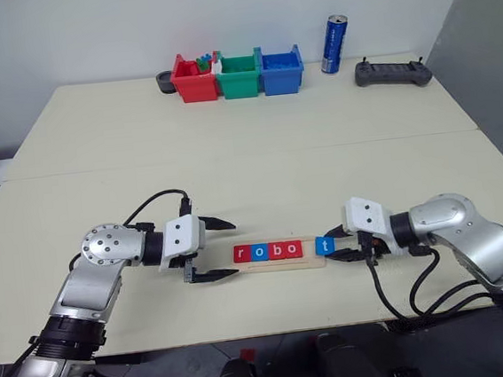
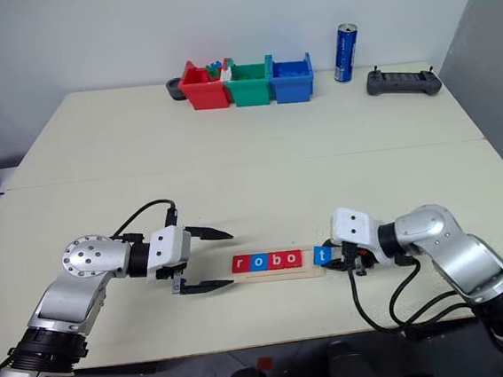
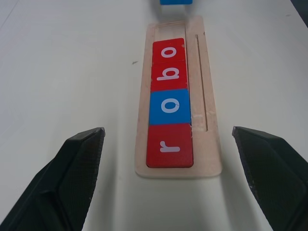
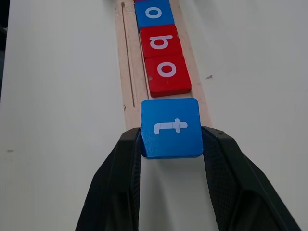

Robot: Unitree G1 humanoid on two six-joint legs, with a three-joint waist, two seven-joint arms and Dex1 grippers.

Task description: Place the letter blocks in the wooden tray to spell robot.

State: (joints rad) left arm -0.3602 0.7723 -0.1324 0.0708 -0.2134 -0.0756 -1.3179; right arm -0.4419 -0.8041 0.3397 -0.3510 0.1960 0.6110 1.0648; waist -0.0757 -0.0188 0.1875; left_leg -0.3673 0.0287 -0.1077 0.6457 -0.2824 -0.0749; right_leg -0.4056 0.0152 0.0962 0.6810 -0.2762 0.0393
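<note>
Right gripper (image 4: 171,139) clamps small flat blue "t" tile (image 4: 171,128) by side edges, at open end of long pale wooden tray (image 4: 126,67). Red-blue-red-red "robo" tiles (image 1: 268,251) seated. Tile probably light, rigid, slick-faced; edge pinch suits. Left gripper (image 1: 211,249) open, empty.

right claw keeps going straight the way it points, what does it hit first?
Probably the red o tile at the near end of the row in the wooden tray. The blue t tile, held in the right claw, would meet it first; height above the tray is unclear.
</note>
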